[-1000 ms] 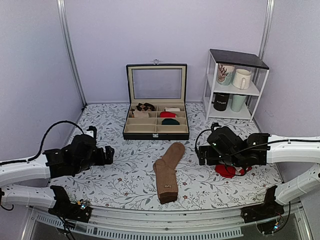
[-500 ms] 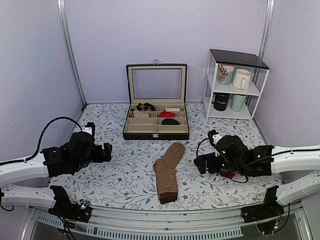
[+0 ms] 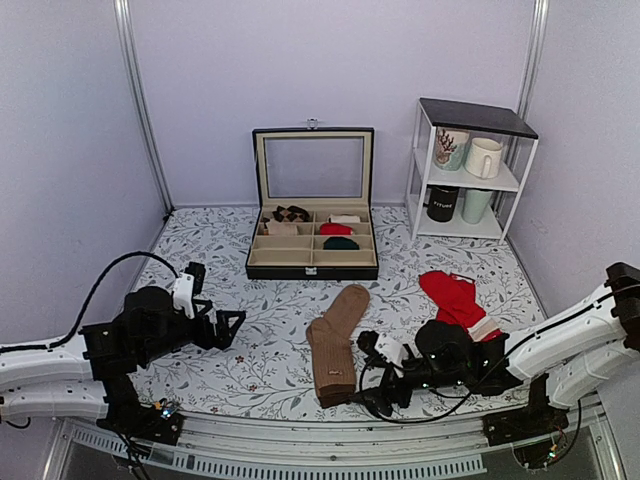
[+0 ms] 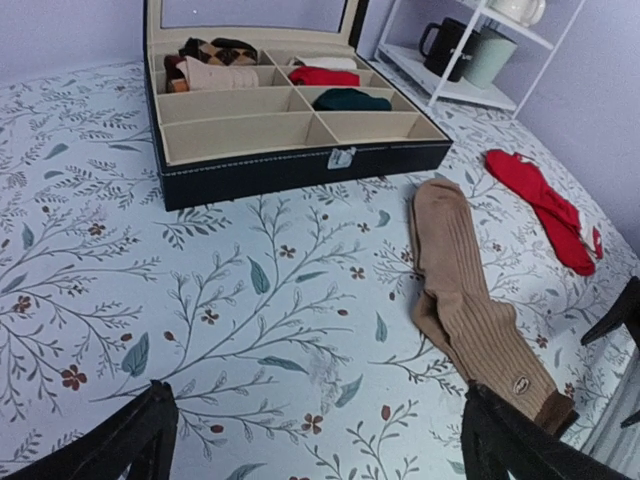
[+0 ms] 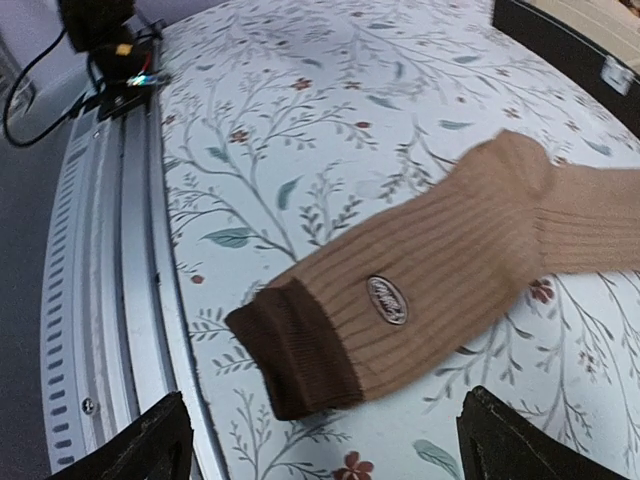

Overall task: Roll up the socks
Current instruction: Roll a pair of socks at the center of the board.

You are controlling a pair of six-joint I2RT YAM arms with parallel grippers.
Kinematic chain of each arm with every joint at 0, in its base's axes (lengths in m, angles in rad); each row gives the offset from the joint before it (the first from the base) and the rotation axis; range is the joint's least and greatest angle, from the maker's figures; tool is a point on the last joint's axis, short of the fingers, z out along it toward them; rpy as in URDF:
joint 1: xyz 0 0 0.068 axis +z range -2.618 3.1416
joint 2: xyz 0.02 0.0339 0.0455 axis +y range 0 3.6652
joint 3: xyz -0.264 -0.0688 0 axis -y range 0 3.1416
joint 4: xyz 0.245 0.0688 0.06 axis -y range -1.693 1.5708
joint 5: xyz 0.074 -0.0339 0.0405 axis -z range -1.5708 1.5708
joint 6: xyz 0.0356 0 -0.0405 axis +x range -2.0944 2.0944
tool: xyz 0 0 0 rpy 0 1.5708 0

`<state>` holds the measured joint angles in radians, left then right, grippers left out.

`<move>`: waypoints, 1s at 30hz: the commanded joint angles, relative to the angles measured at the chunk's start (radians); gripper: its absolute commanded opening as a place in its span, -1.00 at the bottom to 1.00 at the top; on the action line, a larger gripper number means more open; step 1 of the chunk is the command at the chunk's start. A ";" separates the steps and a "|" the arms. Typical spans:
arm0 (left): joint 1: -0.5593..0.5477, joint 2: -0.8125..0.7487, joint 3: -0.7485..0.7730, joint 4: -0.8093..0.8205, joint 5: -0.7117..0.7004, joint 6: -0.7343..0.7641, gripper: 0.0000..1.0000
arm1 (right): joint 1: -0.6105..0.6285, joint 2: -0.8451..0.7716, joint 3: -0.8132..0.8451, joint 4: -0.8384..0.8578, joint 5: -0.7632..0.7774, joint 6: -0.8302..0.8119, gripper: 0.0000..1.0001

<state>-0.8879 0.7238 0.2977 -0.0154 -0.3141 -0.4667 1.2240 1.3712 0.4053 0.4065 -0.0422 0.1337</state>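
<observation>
Now the right pincer (image 3: 369, 374) is being brought down from the red sock (image 3: 455, 300) to the dark cuff (image 5: 290, 350) of the tan socks (image 3: 336, 340), lying flat on the middle of the surface (image 3: 260, 360). It and the left pincer (image 3: 217, 293) are being held spread, pinching nothing. Rolling is likely being readied.

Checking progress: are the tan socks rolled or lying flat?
Flat. The tan socks lie stretched full length on the table, cuff end unrolled.

Nothing legible: the oval brown badge (image 5: 388, 300) on the tan-brown ribbed knit socks (image 5: 470, 255), just ahead of the right gripper (image 5: 322, 445), is blurred.
</observation>
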 commanded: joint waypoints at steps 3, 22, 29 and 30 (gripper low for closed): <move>-0.019 -0.070 -0.102 0.130 0.152 -0.010 0.99 | 0.062 0.113 0.049 0.195 -0.064 -0.201 0.80; -0.021 0.019 -0.087 0.103 0.168 0.003 0.99 | 0.088 0.327 0.086 0.284 -0.061 -0.263 0.13; -0.021 0.044 -0.069 0.132 0.218 0.005 0.99 | 0.088 0.392 0.075 0.288 -0.058 -0.240 -0.25; -0.021 0.046 -0.069 0.138 0.222 0.005 0.99 | 0.090 0.397 0.066 0.297 -0.054 -0.234 -0.26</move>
<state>-0.8967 0.7631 0.2115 0.0727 -0.1341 -0.4744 1.3045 1.7218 0.4976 0.6689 -0.1093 -0.1242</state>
